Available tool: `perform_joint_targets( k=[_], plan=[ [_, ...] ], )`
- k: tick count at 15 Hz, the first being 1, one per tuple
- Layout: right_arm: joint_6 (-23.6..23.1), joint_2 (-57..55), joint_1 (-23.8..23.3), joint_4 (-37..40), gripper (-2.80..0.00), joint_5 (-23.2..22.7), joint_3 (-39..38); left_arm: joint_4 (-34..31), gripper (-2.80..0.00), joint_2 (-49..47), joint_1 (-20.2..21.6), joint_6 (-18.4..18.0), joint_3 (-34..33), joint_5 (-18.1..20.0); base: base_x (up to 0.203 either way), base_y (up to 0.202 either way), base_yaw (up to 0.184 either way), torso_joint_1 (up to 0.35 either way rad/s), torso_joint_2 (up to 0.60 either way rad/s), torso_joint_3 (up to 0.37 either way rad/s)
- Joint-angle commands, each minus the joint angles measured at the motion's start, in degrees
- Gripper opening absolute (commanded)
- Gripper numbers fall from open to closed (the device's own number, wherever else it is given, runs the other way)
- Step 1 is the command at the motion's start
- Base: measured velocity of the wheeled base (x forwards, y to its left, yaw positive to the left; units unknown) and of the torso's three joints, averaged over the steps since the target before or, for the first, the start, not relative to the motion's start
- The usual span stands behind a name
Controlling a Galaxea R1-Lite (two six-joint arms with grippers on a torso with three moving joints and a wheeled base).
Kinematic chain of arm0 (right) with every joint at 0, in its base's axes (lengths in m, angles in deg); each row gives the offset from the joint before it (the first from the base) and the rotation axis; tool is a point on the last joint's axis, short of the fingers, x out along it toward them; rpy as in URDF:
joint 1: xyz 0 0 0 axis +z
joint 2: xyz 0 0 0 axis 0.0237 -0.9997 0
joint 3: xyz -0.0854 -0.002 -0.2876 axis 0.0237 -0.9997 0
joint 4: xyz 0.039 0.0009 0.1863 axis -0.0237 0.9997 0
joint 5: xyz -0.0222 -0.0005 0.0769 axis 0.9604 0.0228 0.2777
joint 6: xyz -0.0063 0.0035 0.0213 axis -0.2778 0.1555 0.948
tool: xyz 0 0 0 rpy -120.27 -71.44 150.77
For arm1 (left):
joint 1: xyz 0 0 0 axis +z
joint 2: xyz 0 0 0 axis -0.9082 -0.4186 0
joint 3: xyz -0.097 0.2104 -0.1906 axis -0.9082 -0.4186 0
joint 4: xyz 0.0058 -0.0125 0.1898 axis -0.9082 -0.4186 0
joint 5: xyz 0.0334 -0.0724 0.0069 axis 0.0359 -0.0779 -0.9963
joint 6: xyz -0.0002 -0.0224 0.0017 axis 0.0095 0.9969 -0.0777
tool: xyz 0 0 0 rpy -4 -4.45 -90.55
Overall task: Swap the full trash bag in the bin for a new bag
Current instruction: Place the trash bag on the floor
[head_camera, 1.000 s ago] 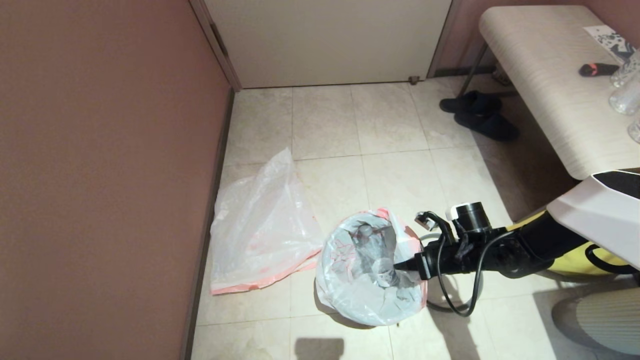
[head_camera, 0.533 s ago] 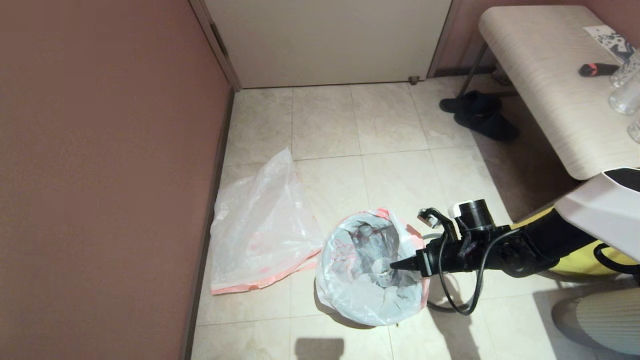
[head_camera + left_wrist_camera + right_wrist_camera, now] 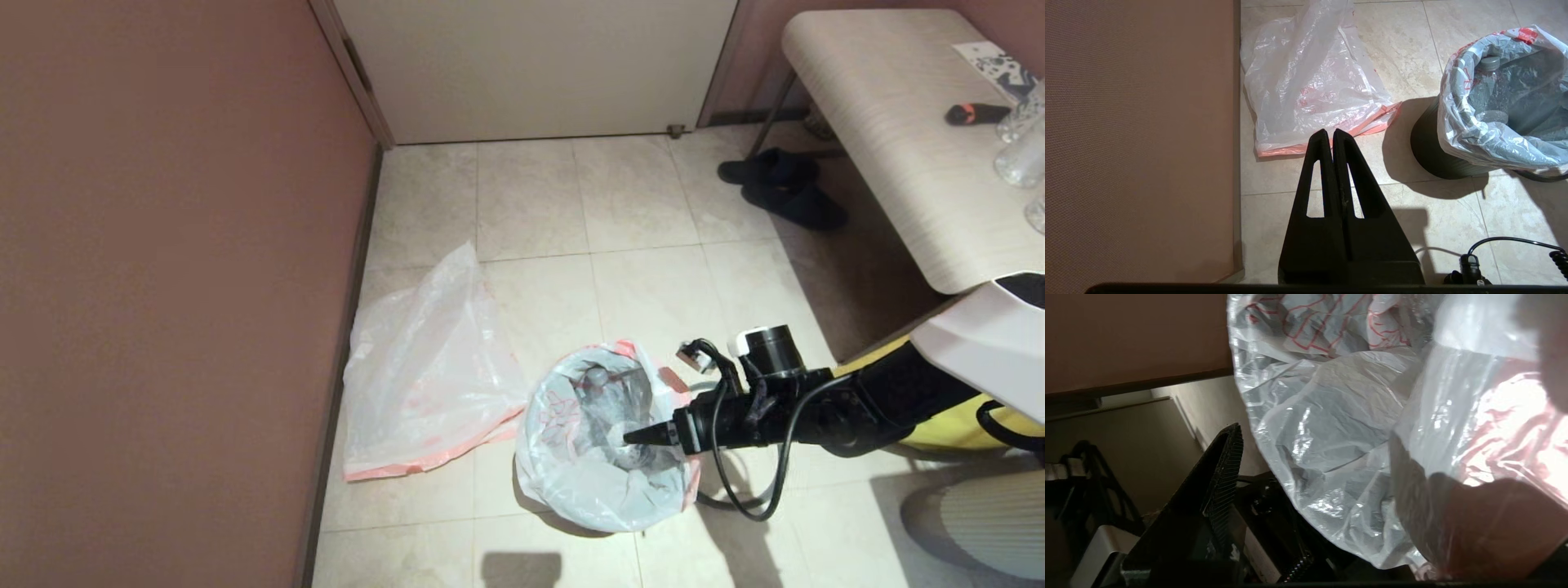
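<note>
Full trash bag (image 3: 600, 457) inside bin (image 3: 1427, 149)

Black right arm (image 3: 816, 408) with looped cable, white shell, perhaps ribbed black gripper (image 3: 1224, 465) fingers

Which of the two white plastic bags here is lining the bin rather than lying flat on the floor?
The full trash bag, draped over the black bin with a bottle inside. The new bag lies limp on the tiles beside the wall.

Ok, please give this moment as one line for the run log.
right gripper: open, at mouth of full trash bag | that bag: in bin | new bag: limp on floor | left gripper: shut, parked
</note>
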Motion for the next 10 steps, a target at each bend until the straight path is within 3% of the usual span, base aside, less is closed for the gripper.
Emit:
perform_joint_targets(
  k=[1,2,10],
  plan=[
    [-1.77,-3.02,0.04,-0.21,-0.04,2.94,0.46,0.00,-2.80,0.02,0.01,0.02,0.00,-0.01,0.000,0.000,0.000,0.000,0.00,0.000],
    [-2.21,-3.17,-0.04,-0.22,-2.80,3.22,0.65,0.00,-2.80,-0.03,0.01,0.02,0.02,-0.01,0.000,0.000,0.000,0.000,0.00,0.000],
    [-1.44,-0.48,0.31,0.10,-2.80,3.18,0.41,0.00,-2.80,-0.06,0.01,0.02,-0.07,-0.01,0.000,0.000,0.000,0.000,0.00,0.000]
  ],
)
